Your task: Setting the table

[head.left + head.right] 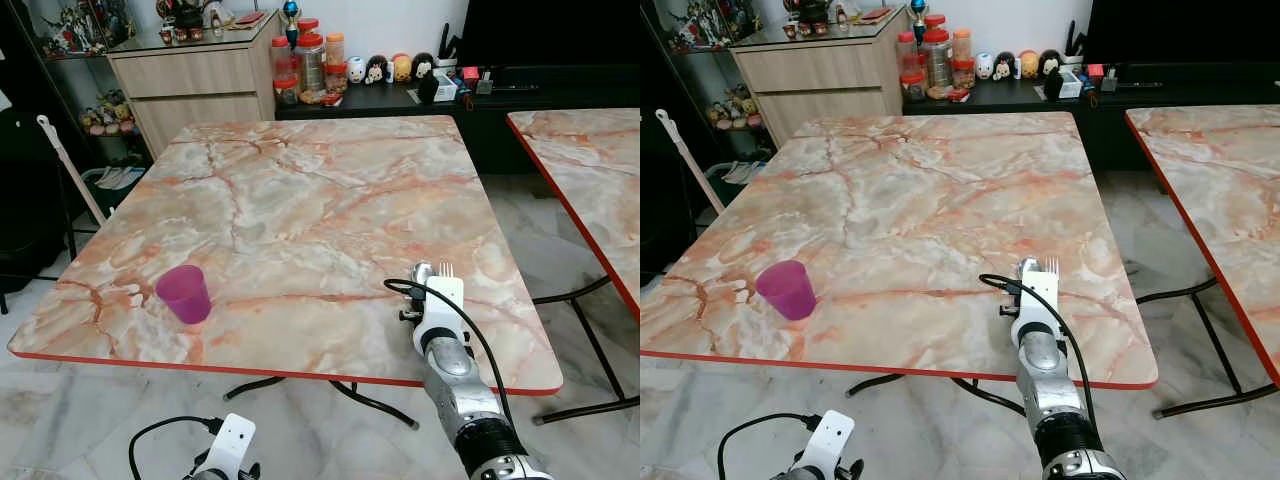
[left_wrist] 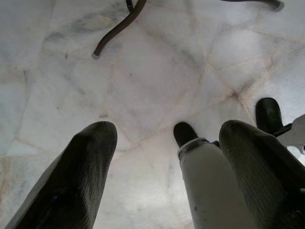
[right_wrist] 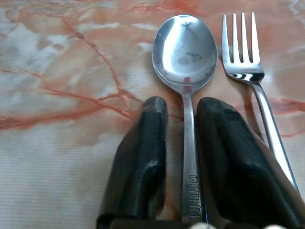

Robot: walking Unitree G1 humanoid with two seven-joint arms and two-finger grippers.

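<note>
Nearest the camera, the left claw (image 2: 162, 191) is held low below the tabletop edge, over the pale marble floor (image 2: 143, 76); its two black fingers are spread wide apart with nothing between them. On the marbled tabletop (image 1: 300, 200), a purple cup (image 1: 184, 293) is seen upright near the front left corner, well apart from the cutlery. Further right, the right claw (image 3: 181, 143) is stretched over the front right part of the tabletop. Its fingers are closed narrowly about the handle of a spoon (image 3: 185, 52), whose bowl lies just beyond the fingertips, against the tabletop. A fork (image 3: 248, 62) is laid just beside the spoon, on its right, parallel to it, outside the claw, its handle running along the right finger. A second tabletop (image 1: 590, 170) is seen at the far right.
</note>
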